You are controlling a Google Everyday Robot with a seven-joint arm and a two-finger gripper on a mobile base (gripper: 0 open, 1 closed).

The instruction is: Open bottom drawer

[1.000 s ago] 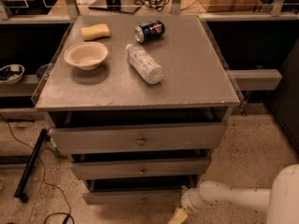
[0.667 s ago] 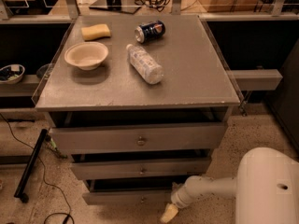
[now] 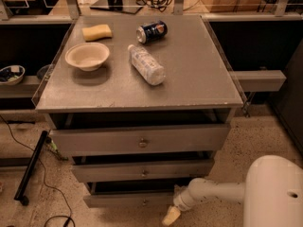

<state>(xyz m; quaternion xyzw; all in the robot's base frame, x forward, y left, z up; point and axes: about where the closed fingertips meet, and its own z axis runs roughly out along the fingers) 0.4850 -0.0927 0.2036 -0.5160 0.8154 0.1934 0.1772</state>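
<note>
Gripper (image 3: 171, 215) hangs low beside the bottom drawer (image 3: 118, 201), open. The knob (image 3: 144, 202) looks ungrasped, so the pull is not yet done.

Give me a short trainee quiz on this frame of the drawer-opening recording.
1. Which thing lies at the back left of the cabinet top? A. sponge B. can C. bottle
2. True or false: the gripper hovers above the cabinet top.
3. How many drawers does the cabinet have?
Key: 1. A. 2. False; the gripper is low by the floor, near the right end of the bottom drawer. 3. Three.
</note>
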